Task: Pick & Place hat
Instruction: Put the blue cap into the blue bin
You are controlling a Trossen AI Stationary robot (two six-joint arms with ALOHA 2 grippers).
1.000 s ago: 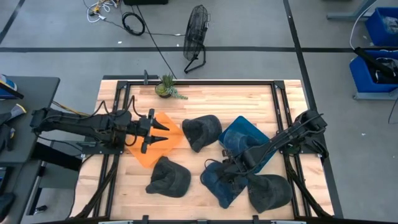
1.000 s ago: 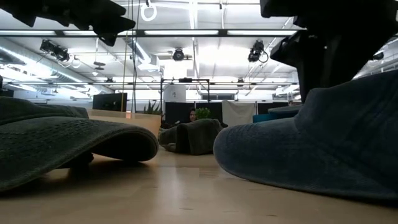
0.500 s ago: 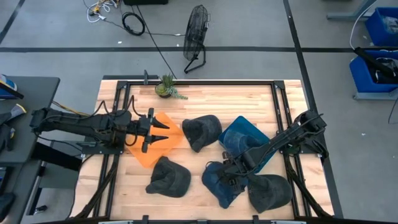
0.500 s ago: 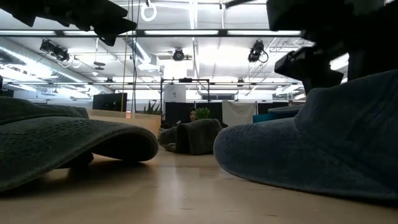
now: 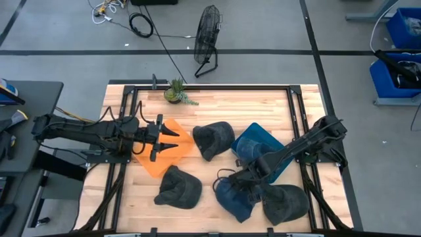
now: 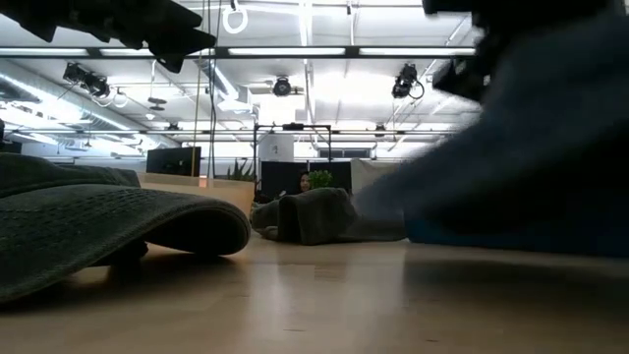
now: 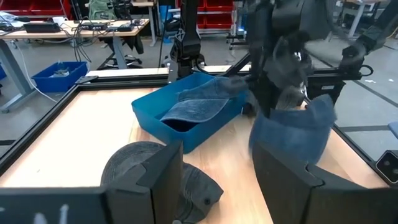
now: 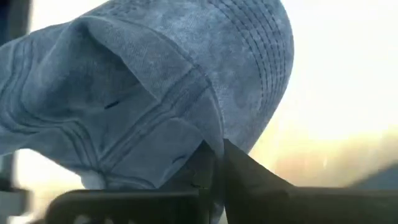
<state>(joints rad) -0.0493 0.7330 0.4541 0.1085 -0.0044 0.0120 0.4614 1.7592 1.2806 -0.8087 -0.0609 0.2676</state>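
The pale wooden desk point(image 5: 217, 112) carries a blue plastic bin point(image 5: 253, 141) beside the blue denim hat point(image 5: 231, 197). The right tool point(image 5: 238, 182) is clamped on that hat's fabric; lift clear before swinging binward. The left tool point(image 5: 172, 141) hovers, fingers spread, empty.

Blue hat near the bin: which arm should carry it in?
Right. Its end effector is shut on the blue hat, beside the blue bin; the left end effector waits over the orange bin.
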